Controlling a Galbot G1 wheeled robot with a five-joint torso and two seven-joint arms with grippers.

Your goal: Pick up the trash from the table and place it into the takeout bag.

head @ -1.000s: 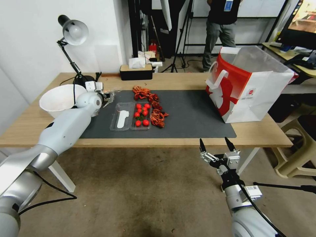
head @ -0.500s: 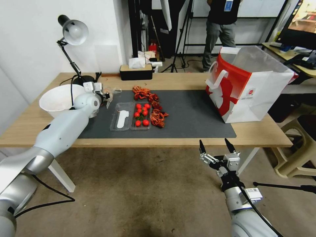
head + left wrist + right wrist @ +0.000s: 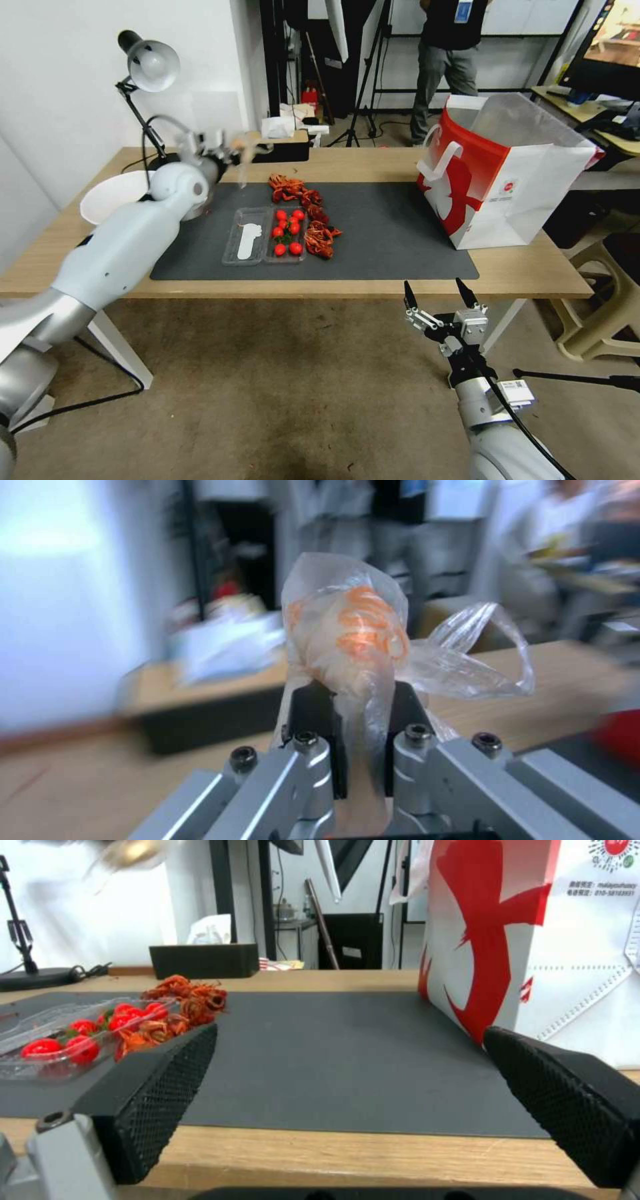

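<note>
Room: white wall at 10 o'clock, tripods and a monitor behind the table (image 3: 373, 163).
Table: light wood, with a dark grey mat (image 3: 387, 233) along its middle.
Left gripper (image 3: 227, 148): raised above the mat's 10 o'clock corner, clenched on a crumpled clear plastic bag (image 3: 353, 630) with orange inside; the wrist view shows the film pinched between its black fingers (image 3: 313, 715).
Right gripper (image 3: 437, 297): held just in front of the table's near edge at 5 o'clock, fingers spread wide, holding nothing.
Takeout bag (image 3: 513, 180): upright at 2 o'clock on the mat's end, mouth open.
On the mat: clear tray (image 3: 267, 237) of red tomatoes, crayfish shells (image 3: 313, 220) just beside it.
White bowl (image 3: 117, 197): at 9 o'clock, partly behind the left arm.
</note>
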